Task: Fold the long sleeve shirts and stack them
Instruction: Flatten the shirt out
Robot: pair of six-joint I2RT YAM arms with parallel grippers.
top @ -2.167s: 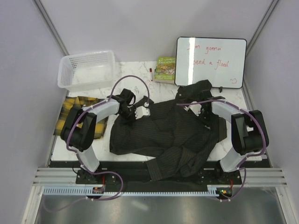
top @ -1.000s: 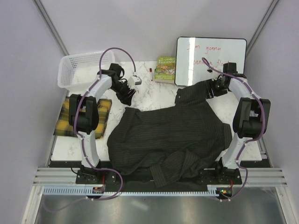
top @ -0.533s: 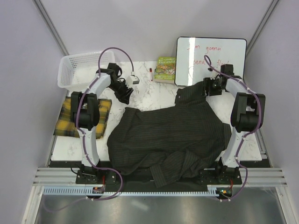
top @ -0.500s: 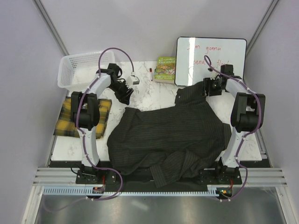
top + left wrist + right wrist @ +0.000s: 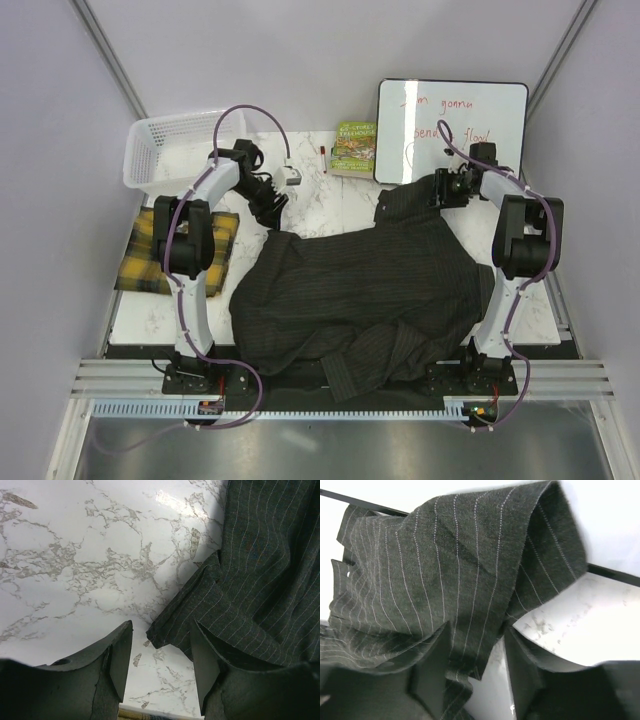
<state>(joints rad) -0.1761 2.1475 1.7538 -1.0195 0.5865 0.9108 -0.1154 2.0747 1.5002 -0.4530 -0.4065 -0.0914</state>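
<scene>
The dark pinstriped shirt (image 5: 360, 290) lies spread over the middle of the marble table (image 5: 335, 200), its near edge hanging over the front. My left gripper (image 5: 272, 205) is at its far left corner. In the left wrist view that gripper (image 5: 161, 630) is open, and the cloth's tip (image 5: 172, 625) lies loose between the jaws. My right gripper (image 5: 443, 190) is at the far right corner. Its jaws (image 5: 477, 630) stand apart around a hanging fold (image 5: 465, 595), with a gap beside the right finger. The plaid shirt (image 5: 175, 250) lies folded at the left.
A white mesh basket (image 5: 185, 150) stands at the back left. A green book (image 5: 353, 148) and a red marker (image 5: 323, 158) lie at the back centre. A whiteboard (image 5: 452, 132) with red writing leans at the back right, just behind the right gripper.
Both arms spread out the dark shirt and moved toward the back of the table. The left gripper has since shifted slightly onto the left corner.
</scene>
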